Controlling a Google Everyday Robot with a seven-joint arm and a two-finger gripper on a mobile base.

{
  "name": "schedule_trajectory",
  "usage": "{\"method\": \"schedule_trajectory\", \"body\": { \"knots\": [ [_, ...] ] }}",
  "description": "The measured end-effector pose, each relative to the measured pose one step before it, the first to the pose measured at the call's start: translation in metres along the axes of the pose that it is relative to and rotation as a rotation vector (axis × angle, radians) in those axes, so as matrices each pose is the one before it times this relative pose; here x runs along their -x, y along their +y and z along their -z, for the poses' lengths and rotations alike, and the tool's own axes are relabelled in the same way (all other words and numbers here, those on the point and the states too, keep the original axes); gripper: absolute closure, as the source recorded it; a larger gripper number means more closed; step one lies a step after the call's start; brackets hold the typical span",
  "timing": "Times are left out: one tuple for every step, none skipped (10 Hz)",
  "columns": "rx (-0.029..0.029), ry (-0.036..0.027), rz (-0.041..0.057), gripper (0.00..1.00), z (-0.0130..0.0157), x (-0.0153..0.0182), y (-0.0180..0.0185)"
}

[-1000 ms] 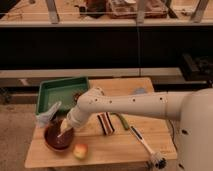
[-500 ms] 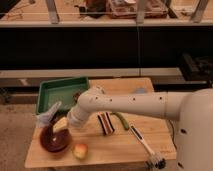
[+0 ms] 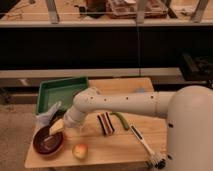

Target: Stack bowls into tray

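A dark maroon bowl (image 3: 47,142) sits at the front left corner of the wooden table (image 3: 125,150). I cannot make out an orange-red bowl as a separate thing. The green tray (image 3: 62,93) lies behind the bowl at the table's back left and looks empty. My gripper (image 3: 51,122) hangs at the bowl's far rim, between bowl and tray, with the white arm (image 3: 125,104) reaching in from the right.
An apple (image 3: 80,150) lies just right of the bowl. A striped dark object (image 3: 105,123), a green curved item (image 3: 120,120) and a long-handled brush (image 3: 146,146) lie to the right. The table's front and left edges are close to the bowl.
My gripper has moved left and slightly down, from over the bowl's inside to its far rim. The bowl has shifted a little to the left.
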Motion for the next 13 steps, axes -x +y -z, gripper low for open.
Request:
{"method": "schedule_trajectory", "body": {
  "knots": [
    [-0.00031, -0.01224, -0.00572, 0.20, -0.00477, 0.00060, 0.00040],
    [-0.00010, -0.00802, -0.00471, 0.20, -0.00302, 0.00053, -0.00074],
    [0.00277, -0.01163, -0.00460, 0.20, -0.00527, 0.00181, -0.00037],
    [0.00389, -0.00724, -0.00010, 0.20, -0.00408, 0.00098, -0.00137],
    [0.00627, -0.00889, -0.00268, 0.20, -0.00640, 0.00166, 0.00033],
    [0.00697, -0.00026, -0.00735, 0.20, -0.00683, 0.00003, 0.00305],
    [0.00868, 0.00488, -0.00581, 0.20, -0.00509, -0.00178, 0.00290],
    [0.00718, 0.00260, -0.00252, 0.20, -0.00470, -0.00210, 0.00111],
    [0.00649, 0.00034, -0.00132, 0.20, -0.00688, -0.00371, -0.00039],
    [0.00238, 0.00164, -0.00398, 0.23, -0.00516, -0.00405, 0.00086],
    [-0.00074, -0.00016, -0.00307, 0.29, -0.00194, -0.00175, 0.00005],
    [-0.00202, -0.00114, -0.00388, 0.39, -0.00184, -0.00224, -0.00056],
    [-0.00206, -0.00317, -0.00334, 0.51, -0.00151, -0.00148, -0.00111]
  ]
}}
